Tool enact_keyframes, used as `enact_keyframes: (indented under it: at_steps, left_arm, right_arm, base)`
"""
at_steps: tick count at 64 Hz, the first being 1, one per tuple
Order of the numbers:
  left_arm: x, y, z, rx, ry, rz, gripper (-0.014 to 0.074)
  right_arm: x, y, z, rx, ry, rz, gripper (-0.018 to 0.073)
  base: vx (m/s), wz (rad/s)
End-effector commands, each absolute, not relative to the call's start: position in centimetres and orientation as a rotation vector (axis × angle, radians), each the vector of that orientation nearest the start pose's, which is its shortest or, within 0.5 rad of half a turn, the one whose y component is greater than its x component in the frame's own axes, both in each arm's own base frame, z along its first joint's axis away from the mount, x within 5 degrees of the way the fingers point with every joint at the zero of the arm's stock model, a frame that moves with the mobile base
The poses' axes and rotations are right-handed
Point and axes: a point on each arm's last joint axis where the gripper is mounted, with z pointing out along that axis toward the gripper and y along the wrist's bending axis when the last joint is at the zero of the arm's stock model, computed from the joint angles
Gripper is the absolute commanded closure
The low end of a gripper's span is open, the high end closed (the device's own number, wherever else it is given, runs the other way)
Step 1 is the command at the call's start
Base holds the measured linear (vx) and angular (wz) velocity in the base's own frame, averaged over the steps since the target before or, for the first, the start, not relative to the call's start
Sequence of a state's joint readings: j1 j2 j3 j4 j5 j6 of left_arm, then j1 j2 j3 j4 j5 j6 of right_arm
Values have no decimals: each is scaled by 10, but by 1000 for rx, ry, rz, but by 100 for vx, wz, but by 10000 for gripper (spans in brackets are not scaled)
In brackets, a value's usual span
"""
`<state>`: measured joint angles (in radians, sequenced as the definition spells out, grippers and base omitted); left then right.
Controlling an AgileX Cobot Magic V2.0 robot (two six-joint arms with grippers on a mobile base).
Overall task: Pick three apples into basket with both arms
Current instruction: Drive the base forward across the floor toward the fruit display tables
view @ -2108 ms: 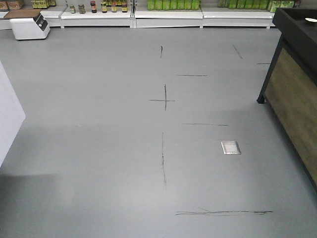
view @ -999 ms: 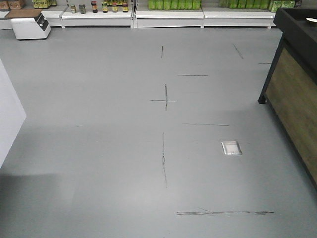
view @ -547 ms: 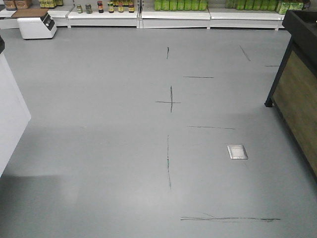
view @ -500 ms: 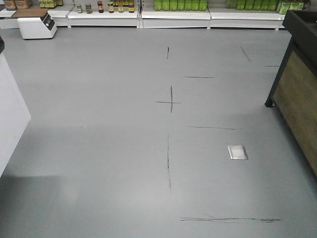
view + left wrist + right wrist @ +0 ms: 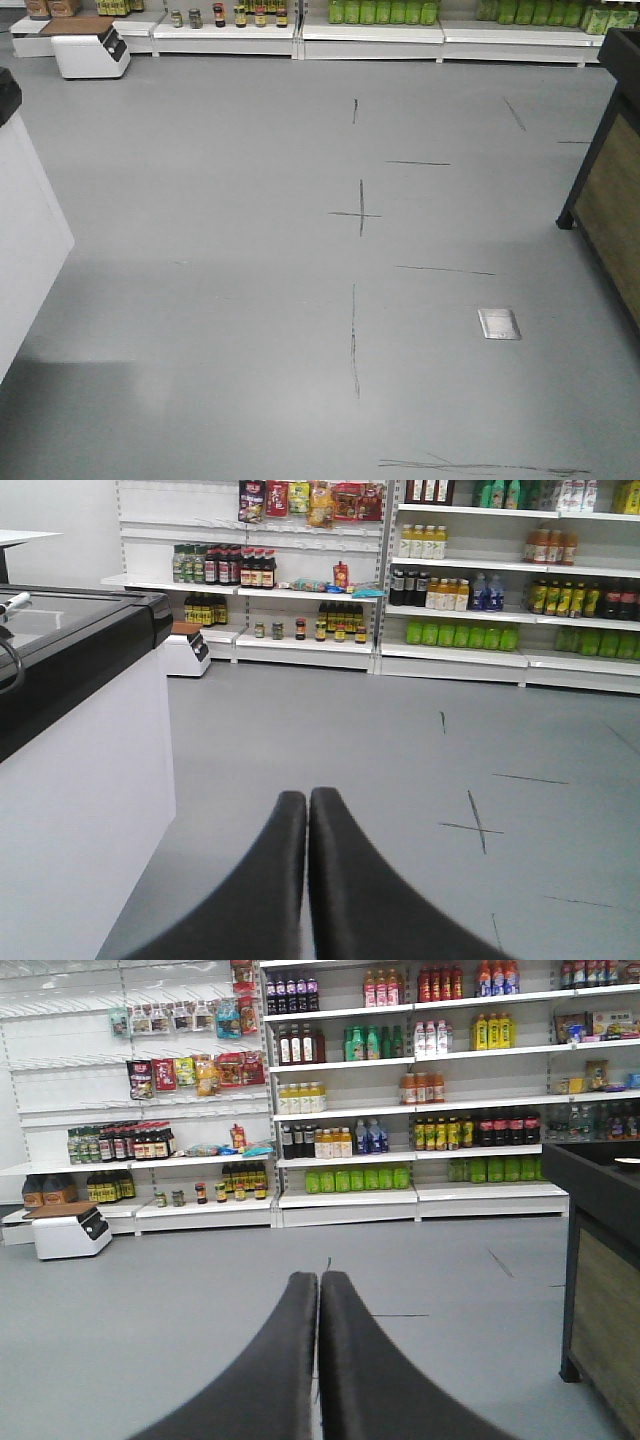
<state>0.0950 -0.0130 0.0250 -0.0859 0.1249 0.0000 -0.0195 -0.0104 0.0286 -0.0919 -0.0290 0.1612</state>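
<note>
exterior front-facing: grey floor [image 5: 250,300] with dark scuff lines, metal floor plate [image 5: 499,323], white unit [image 5: 25,230] at left edge, wood-panelled stand [image 5: 612,205] at right edge.
left wrist-mounted: left gripper [image 5: 307,798], jaws clenched tip to tip, nothing between, long axis pointing out over the floor toward stocked shelves [image 5: 450,590]; black top of the white unit seen best here.
right wrist-mounted: right gripper [image 5: 319,1280], jaws likewise pressed together, empty, aimed at the shelves; upper bottle rows seen best here.
apples and basket: whereabouts cannot be told from these views.
</note>
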Motion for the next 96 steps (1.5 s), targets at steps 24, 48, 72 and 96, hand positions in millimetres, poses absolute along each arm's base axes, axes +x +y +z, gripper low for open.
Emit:
enact_keyframes:
  at_steps: [24,48,72,96]
  left_arm:
    - [56,5,195,-146,1542,-4,603]
    - [56,5,195,-146,1542,-4,603]
    - [56,5,195,-146,1542,-4,603]
    - [56,5,195,-146,1542,-4,603]
  right_arm:
    - [55,0,210,46,1395,33,564]
    - [55,0,210,46,1395,33,564]
    - [55,0,210,46,1395,33,564]
    - [55,0,210,46,1395,33,564]
  base:
    - [13,8]
    - [18,-6]
    - [22,-10]
    - [23,-16]
